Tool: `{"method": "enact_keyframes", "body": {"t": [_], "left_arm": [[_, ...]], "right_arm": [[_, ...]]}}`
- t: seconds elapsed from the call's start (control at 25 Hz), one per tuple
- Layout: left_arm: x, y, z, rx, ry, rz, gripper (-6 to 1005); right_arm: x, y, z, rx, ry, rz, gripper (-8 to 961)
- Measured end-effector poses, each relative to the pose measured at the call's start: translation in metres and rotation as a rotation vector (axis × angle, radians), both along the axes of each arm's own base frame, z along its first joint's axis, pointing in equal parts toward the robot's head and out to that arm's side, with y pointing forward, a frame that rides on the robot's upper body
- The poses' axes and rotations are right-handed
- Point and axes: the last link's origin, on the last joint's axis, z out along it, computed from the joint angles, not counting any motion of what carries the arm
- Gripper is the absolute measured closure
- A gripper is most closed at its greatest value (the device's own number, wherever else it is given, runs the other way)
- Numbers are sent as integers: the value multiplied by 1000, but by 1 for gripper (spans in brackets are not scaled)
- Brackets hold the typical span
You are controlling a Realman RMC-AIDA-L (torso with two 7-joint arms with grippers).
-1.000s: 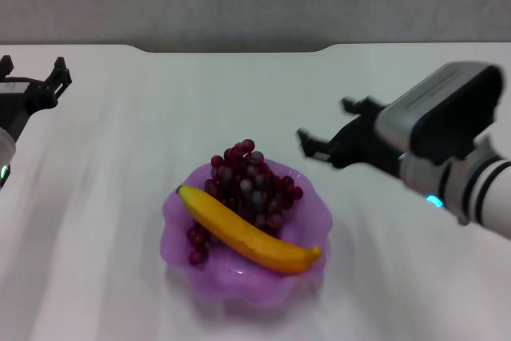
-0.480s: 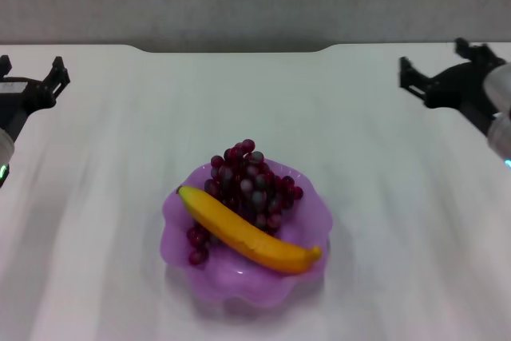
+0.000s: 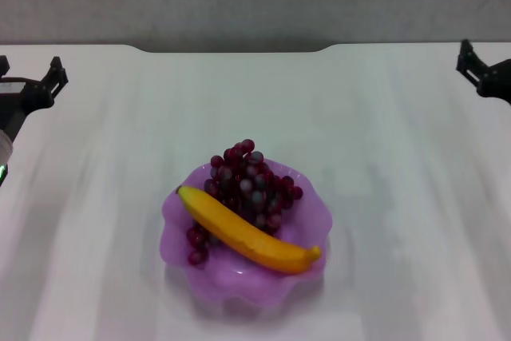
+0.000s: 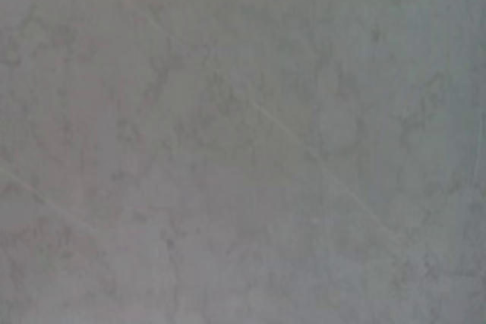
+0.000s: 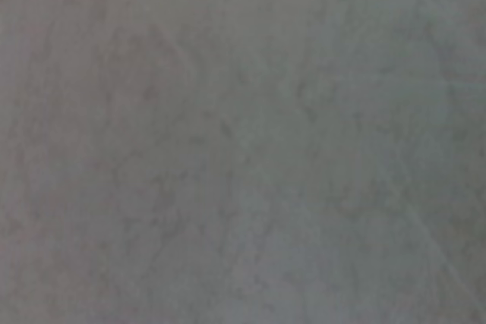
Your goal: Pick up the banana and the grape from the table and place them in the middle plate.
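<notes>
A: Where's the fruit?
B: The banana [image 3: 249, 235] and the grape [image 3: 247, 184] both lie in the middle plate [image 3: 180, 241], lower centre, on the worktop [image 3: 383, 157]

A: The fingers?
B: Left gripper [image 3: 30, 77] upper left, right gripper [image 3: 481, 68] upper right: spread, empty. I judge placing finished; next, just park

no text, label, brand, number or sign can be read anywhere in any of the three views.
</notes>
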Motion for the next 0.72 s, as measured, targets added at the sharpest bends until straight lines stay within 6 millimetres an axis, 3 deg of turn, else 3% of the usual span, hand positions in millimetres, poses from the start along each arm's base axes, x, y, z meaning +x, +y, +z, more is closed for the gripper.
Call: {"method": "enact_keyframes", "body": {"t": [0.72], "left_arm": [[3,1,-1,-2,-4,-8,136]], "right_arm": [[39,0,10,113,99,-61,64]]}}
